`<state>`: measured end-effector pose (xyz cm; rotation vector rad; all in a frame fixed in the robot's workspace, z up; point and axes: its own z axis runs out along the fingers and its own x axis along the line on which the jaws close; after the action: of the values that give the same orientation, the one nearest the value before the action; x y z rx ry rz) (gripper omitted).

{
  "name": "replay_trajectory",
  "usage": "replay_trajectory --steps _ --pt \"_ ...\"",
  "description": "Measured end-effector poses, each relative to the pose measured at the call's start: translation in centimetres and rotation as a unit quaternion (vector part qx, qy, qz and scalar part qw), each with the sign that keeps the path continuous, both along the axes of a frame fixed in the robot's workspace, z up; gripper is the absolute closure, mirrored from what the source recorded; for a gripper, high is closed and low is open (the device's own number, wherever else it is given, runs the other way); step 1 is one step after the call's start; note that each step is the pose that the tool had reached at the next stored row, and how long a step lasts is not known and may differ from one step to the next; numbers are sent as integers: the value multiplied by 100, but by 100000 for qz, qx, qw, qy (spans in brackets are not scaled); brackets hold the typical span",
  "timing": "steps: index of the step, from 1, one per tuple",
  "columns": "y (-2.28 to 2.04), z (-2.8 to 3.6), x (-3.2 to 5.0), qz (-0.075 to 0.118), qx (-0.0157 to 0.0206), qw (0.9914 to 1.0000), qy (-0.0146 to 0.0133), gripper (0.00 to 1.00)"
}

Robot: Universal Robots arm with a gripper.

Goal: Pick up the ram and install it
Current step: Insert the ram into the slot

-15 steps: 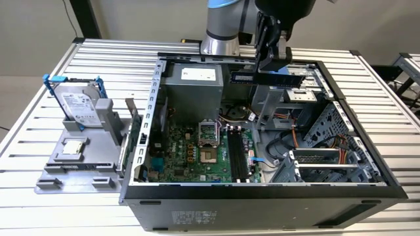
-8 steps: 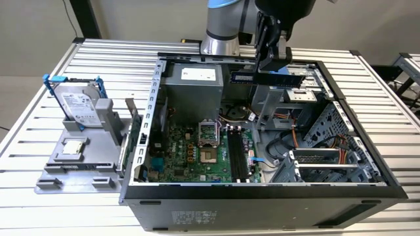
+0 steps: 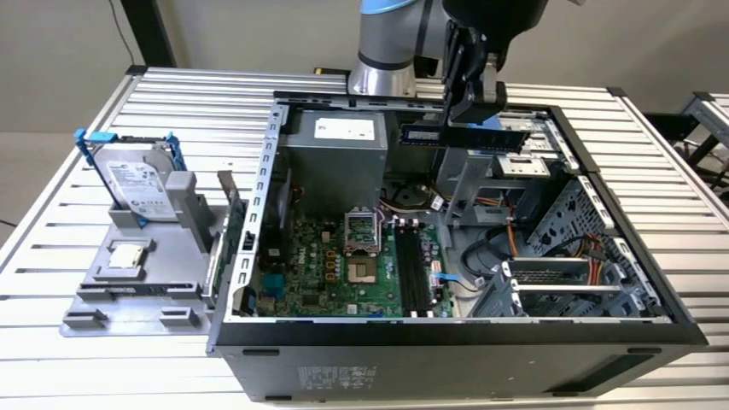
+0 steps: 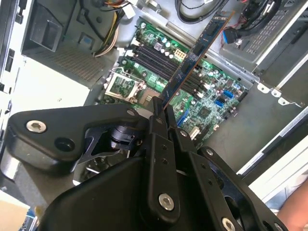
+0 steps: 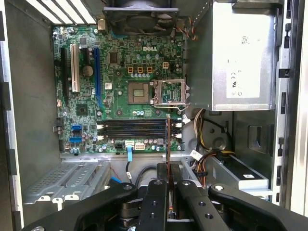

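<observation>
Ram is hanging level in the air over the open computer case, well above the motherboard. The gripper is reaching down from above, its fingers pinching the stick's upper edge. In the first wrist view the ram is showing edge-on in front of the black memory slots. On the exterior view's left, a hard drive is standing in a grey holder on the slatted table.

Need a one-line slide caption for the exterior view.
The tool holds the ram above the open computer case, not yet seated on the motherboard.
</observation>
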<state>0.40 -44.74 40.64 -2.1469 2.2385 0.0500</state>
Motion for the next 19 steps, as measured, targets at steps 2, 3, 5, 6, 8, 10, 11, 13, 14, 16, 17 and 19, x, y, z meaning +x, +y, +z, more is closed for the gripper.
replay_trajectory --steps 2,3,5,6,8,10,11,13,14,16,17,19 --pt "0 0 0 -577 0 99998 0 100" --pt "0 0 1 -1005 0 99995 -1 100" --pt "0 0 0 -2444 0 99970 0 100" --pt "0 0 0 -3301 -5 99946 1 100" --pt "0 -1 0 -5046 0 99873 -1 100" --pt "0 -1 0 -6722 1 99774 -2 100" --pt "0 -1 0 -7580 -2 99712 0 100" --pt "0 -1 0 -9233 -4 99573 -1 100" --pt "0 -1 0 -10023 -1 99496 -2 100" --pt "0 -1 0 -11582 3 99327 -1 100" --pt "0 -1 0 -12357 0 99234 -1 100" --pt "0 -1 0 -13866 1 99034 -1 100"
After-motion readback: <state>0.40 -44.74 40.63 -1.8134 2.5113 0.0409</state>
